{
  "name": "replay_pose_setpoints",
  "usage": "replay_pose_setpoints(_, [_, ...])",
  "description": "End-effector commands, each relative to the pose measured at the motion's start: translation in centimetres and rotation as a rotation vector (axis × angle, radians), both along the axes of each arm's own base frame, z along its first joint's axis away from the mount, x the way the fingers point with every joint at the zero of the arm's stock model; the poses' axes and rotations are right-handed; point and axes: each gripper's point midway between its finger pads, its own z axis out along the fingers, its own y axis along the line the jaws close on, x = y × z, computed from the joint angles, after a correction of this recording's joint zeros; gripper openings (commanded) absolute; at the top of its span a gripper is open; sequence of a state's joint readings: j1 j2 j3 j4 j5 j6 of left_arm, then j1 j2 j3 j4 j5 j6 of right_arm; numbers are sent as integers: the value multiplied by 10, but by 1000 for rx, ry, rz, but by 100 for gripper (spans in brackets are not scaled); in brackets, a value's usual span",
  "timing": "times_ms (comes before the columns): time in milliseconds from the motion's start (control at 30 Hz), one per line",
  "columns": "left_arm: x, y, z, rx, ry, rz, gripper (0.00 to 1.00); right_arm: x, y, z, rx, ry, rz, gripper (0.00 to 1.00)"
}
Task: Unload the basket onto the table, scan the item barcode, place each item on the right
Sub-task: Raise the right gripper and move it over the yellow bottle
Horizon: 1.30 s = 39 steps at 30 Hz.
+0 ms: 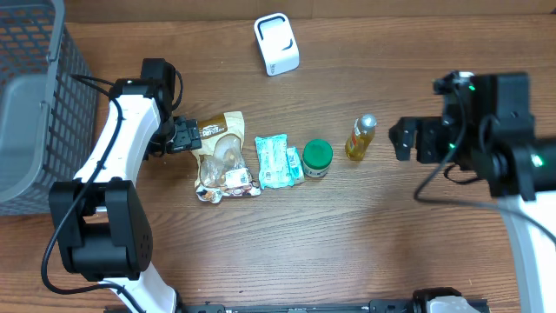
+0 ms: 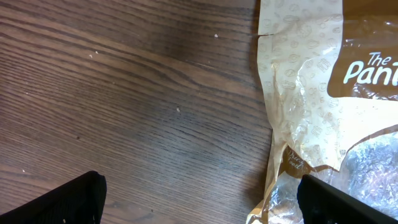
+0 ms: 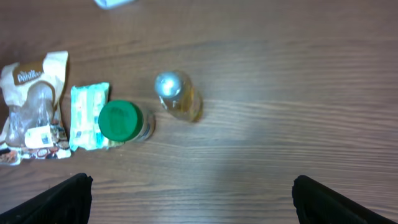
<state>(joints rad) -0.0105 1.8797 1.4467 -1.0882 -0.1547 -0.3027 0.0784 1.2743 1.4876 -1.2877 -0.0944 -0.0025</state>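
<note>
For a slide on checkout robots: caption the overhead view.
Open left end effector beside a brown snack bag; teal packet, green-lidded jar and yellow bottle lined up near a white scanner.

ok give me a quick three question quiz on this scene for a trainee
1. True or false: the left gripper and the right gripper are both open and holding nothing.
2. How many items lie in the row between the grippers? A two, B four, C six.
3. Fill in: between the teal packet and the silver-capped bottle sits the ___.
Key: 1 true; 2 B; 3 green-lidded jar.
</note>
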Motion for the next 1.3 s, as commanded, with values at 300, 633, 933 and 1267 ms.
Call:
replay_pose_setpoints(300, [4,3,2,10,-6,-15,100,-3,40,-52,244,345,-29,68])
replay_pose_setpoints(633, [4,3,2,10,-6,-15,100,-7,69,-63,134,347,-95,75])
replay_pose_setpoints(933, [4,3,2,10,-6,-15,100,5,118,-52,154,226,24,100])
replay_pose_setpoints(1267, [4,3,2,11,-6,-15,99,7,118,-51,156,220,24,100])
